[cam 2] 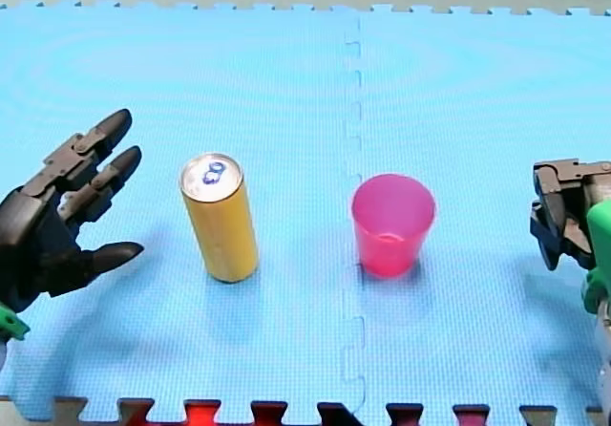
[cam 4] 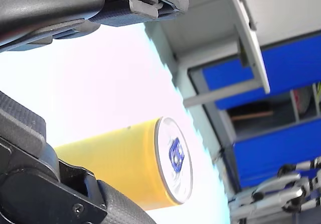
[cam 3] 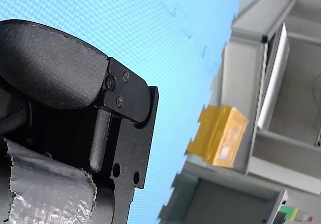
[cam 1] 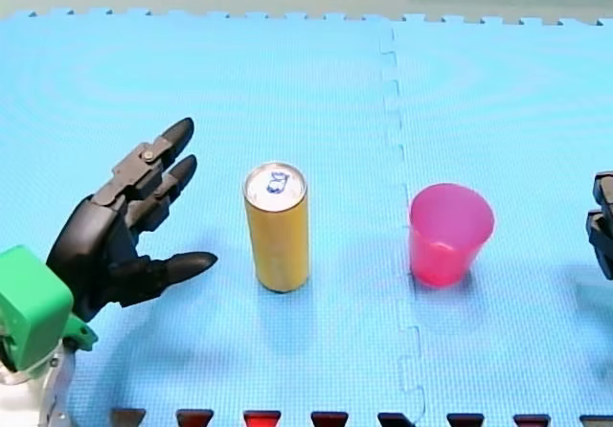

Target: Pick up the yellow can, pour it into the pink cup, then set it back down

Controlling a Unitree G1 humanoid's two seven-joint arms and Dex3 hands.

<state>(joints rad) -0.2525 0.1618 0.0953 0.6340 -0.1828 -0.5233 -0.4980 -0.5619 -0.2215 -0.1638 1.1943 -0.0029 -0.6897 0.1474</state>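
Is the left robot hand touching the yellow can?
Apart. The head views show bare blue mat between the left robot hand and the upright yellow can; the right robot hand is beyond the pink cup.

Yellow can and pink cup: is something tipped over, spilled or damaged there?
Nothing stands out. The yellow metal can and pink plastic cup stand upright on the blue foam mat, apart, no spill visible.
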